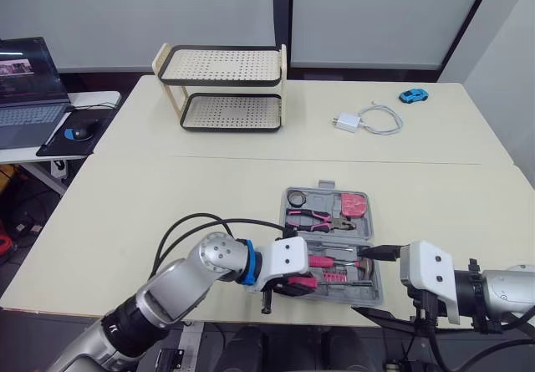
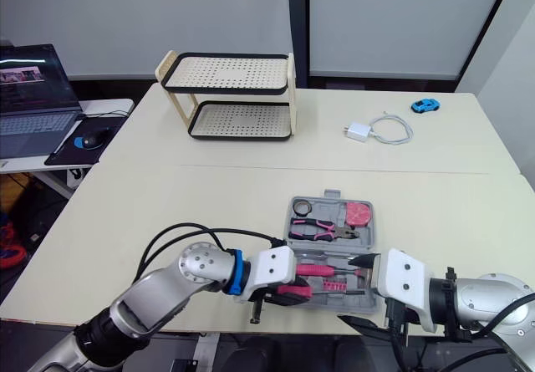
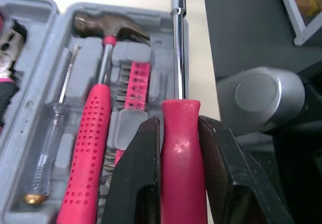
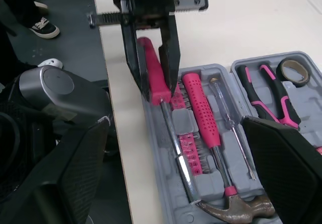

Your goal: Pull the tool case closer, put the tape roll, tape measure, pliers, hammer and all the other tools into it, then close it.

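Observation:
The grey tool case [image 1: 326, 186] lies open at the table's front edge. In it are a tape roll [image 1: 297, 198], pink pliers [image 1: 318, 219], a pink tape measure [image 1: 354, 203], a hammer [image 3: 95, 123], a clear-handled screwdriver [image 3: 50, 143] and a bit set [image 3: 135, 85]. My left gripper [image 1: 292, 284] is shut on the pink handle of a screwdriver [image 3: 182, 153]. It holds that tool along the case's near edge, shaft pointing toward my right arm. My right gripper [image 1: 383, 253] stands open just right of the case, nothing between its fingers [image 4: 75, 168].
A two-tier perforated rack [image 1: 224, 88] stands at the back. A white charger with cable [image 1: 368, 121] and a blue toy car [image 1: 413, 95] lie at the back right. A laptop [image 1: 29, 88] and mouse [image 1: 73, 133] sit on a side desk, left.

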